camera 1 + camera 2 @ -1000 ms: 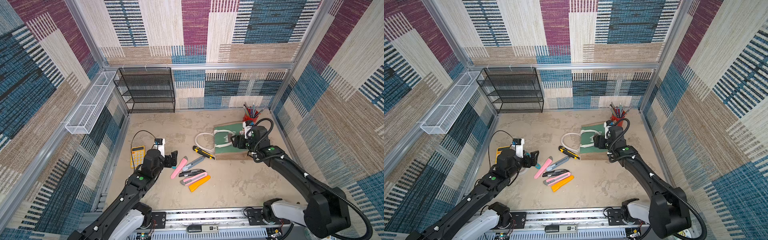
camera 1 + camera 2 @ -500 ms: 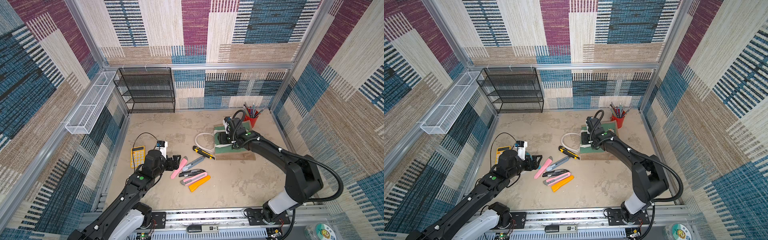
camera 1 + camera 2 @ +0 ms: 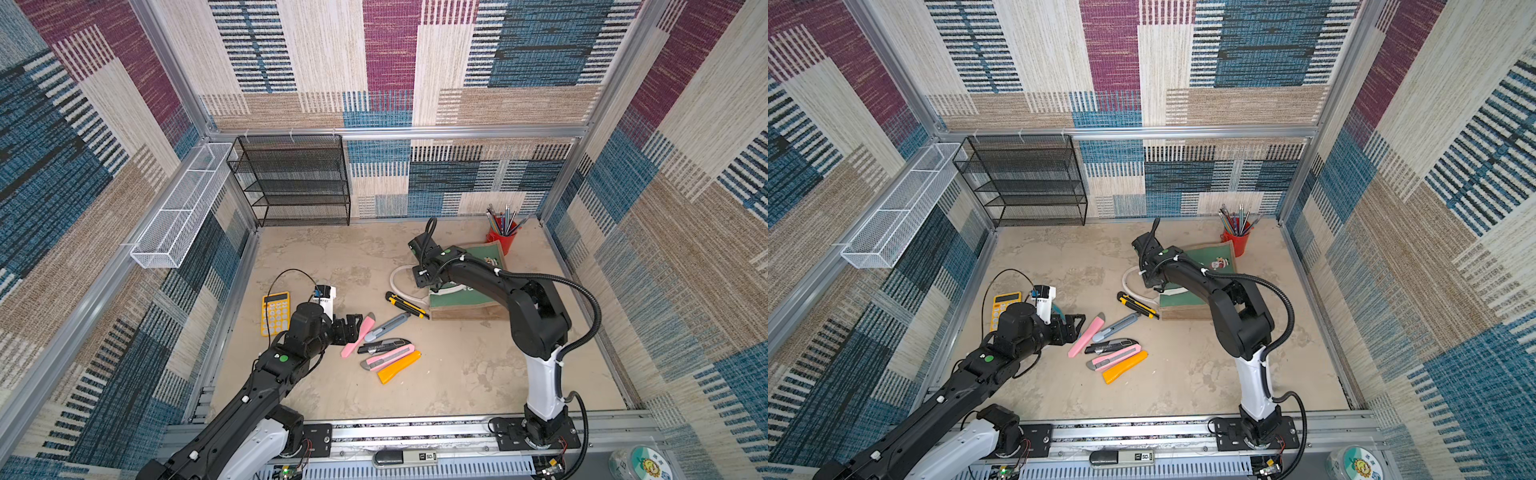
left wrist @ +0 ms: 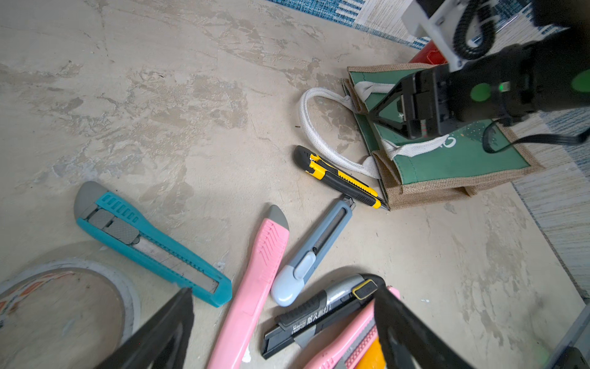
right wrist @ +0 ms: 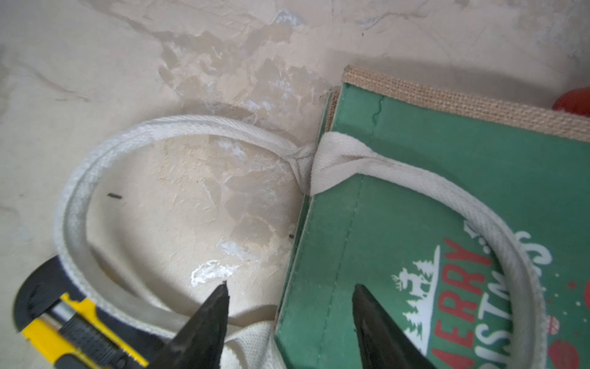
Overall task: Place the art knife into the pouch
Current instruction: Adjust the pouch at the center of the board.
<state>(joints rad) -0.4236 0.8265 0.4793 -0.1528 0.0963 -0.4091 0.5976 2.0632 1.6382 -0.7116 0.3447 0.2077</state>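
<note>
Right tool, now spread astride pouch rim; contents seemingly hidden.

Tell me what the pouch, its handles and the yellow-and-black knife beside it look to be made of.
Pouch: coarse tan jute or burlap, judging by the open weave on its edges; the green front panel looks smooth, coated and printed, with stitched seams.
Handles: white woven cotton-like webbing, matte, with a visible twill texture.
Knife: seemingly moulded plastic, glossy yellow on matte black; the blade is not visible.
</note>
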